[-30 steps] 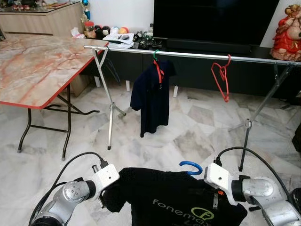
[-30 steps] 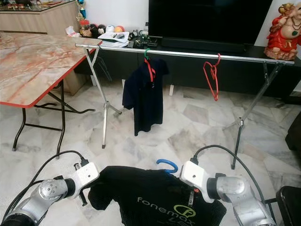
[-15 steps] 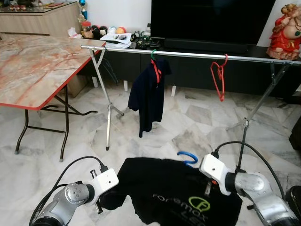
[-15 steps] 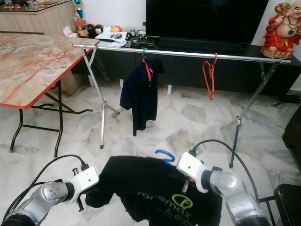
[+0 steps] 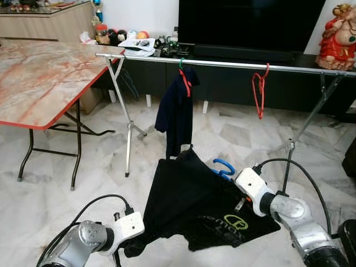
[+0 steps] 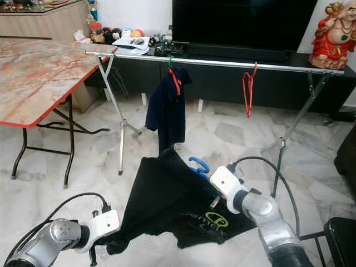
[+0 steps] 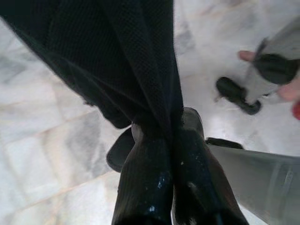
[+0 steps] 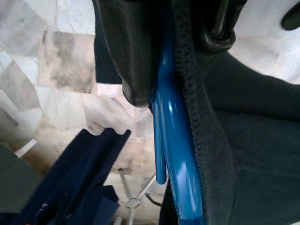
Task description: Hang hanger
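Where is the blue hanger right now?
In the head views the blue hanger sits low and centre-right, inside the black T-shirt, clamped by the right end effector, short of the rail.

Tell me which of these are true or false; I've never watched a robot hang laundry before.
1. The right gripper is shut on the blue hanger. True.
2. The black T-shirt already hangs on the rail. False: both grippers hold it below the rail.
3. An empty red hanger hangs on the rail. True.
4. The left gripper is open. False: it pinches the T-shirt's fabric.
5. The navy shirt lies on the marble-top table. False: it hangs from the rail.
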Tool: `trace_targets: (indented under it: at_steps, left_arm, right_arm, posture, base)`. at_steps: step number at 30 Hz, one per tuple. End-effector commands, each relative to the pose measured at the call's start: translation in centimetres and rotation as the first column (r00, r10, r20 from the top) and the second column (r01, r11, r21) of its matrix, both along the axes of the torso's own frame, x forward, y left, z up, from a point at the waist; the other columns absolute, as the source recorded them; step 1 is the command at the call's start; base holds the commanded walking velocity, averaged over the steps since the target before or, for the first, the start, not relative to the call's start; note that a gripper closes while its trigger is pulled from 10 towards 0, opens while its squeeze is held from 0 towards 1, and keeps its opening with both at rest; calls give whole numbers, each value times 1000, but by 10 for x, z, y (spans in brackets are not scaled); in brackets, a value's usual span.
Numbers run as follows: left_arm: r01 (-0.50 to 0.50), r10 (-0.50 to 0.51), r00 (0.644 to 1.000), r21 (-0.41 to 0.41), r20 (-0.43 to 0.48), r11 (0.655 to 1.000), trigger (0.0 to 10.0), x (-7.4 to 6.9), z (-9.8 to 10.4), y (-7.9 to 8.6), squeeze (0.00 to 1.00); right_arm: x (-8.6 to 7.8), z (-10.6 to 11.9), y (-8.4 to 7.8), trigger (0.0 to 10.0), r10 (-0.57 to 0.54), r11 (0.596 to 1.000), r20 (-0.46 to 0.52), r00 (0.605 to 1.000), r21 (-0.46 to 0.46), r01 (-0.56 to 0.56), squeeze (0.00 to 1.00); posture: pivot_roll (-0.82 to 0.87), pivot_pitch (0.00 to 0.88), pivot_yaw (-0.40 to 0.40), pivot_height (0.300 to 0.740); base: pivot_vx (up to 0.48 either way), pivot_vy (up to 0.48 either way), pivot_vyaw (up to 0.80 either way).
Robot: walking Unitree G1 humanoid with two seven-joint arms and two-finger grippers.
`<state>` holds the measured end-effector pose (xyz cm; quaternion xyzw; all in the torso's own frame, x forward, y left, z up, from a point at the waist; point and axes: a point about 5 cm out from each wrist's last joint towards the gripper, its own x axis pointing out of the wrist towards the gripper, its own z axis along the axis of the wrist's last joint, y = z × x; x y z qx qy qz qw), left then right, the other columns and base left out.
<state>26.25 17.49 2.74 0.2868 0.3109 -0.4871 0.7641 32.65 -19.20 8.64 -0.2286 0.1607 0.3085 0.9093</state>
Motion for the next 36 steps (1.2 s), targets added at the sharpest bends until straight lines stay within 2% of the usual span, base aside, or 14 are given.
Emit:
trace_targets:
  at_steps: [1, 4, 7, 13, 14, 15, 17, 18, 19, 21, 22, 27, 30, 36]
  left_arm:
    - [43, -34, 983, 47, -178, 998, 0, -26, -18, 11, 0]
    - [51, -51, 978, -7, -203, 999, 0, -28, -14, 5, 0]
    - [62, -75, 975, -65, -208, 996, 0, -29, -7, -4, 0]
    - [36, -42, 992, -50, -117, 998, 0, -19, -1, -5, 0]
    - [-3, 2, 998, -20, -70, 1000, 5843, -13, -1, -2, 0]
    - [-10, 9, 999, -8, -51, 1000, 10000, -10, -2, -1, 0]
    - [-12, 12, 999, -2, -45, 1000, 10000, -10, -1, -1, 0]
    - [-46, 47, 999, 27, -10, 999, 10000, -5, -1, 4, 0]
    - [-65, 65, 998, 30, 1, 997, 10000, -2, 1, 8, 580]
    - [-64, 64, 998, 27, 0, 998, 10000, -2, 2, 8, 580]
    - [-60, 60, 998, 20, 2, 998, 10000, -2, 5, 9, 1000]
    - [-51, 51, 999, -4, 4, 999, 10000, -2, 11, 11, 1000]
    - [-52, 53, 999, -30, 10, 998, 10000, 0, 18, 13, 1000]
    - [-32, 40, 997, -110, 67, 993, 10000, 11, 42, 10, 1000]
  right_arm:
    - [23, 41, -20, 10000, -221, 972, 190, 957, 118, 201, 0]
    - [26, 41, -19, 10000, -271, 960, 198, 942, 131, 249, 0]
    - [28, 40, -15, 10000, -330, 936, 183, 926, 193, 295, 0]
    - [25, 33, -1, 10000, -247, 953, 136, 959, 214, 215, 0]
    - [23, 30, 3, 10000, -193, 965, 116, 974, 200, 168, 0]
    - [21, 28, 6, 10000, -156, 974, 106, 982, 184, 135, 0]
    - [20, 26, 7, 10000, -135, 978, 102, 986, 173, 116, 0]
    - [13, 19, 12, 10000, -32, 994, 84, 996, 108, 23, 0]
    - [7, 12, 15, 10000, 58, 997, 60, 997, 51, -61, 0]
    - [5, 11, 15, 10000, 77, 996, 53, 996, 38, -79, 0]
    - [3, 9, 14, 10000, 101, 995, 40, 994, 14, -102, 0]
    - [0, 3, 6, 10000, 151, 986, 7, 989, -66, -150, 0]
    - [-4, 1, 5, 10000, 229, 968, -19, 973, -105, -229, 0]
    - [-21, -12, 9, 10000, 422, 888, -164, 892, -122, -443, 0]
  posture:
    - [118, 48, -1, 740]
    - [118, 48, -1, 740]
    - [122, 47, -5, 740]
    - [122, 47, -5, 740]
    - [122, 47, -5, 740]
    - [123, 44, -6, 740]
    - [123, 43, -6, 740]
    - [121, 44, -6, 740]
    - [121, 44, -6, 740]
    - [121, 44, -6, 740]
    - [123, 44, -8, 740]
    - [124, 45, -8, 740]
    - [126, 45, -11, 740]
    - [127, 44, -12, 740]
  base:
    - [0, 0, 0]
    - [0, 0, 0]
    - [0, 0, 0]
    - [0, 0, 0]
    - [0, 0, 0]
    - [0, 0, 0]
    - [0, 0, 0]
    - [0, 0, 0]
    - [0, 0, 0]
    - [0, 0, 0]
    - [0, 0, 0]
    - [0, 0, 0]
    - [0, 0, 0]
    - [0, 0, 0]
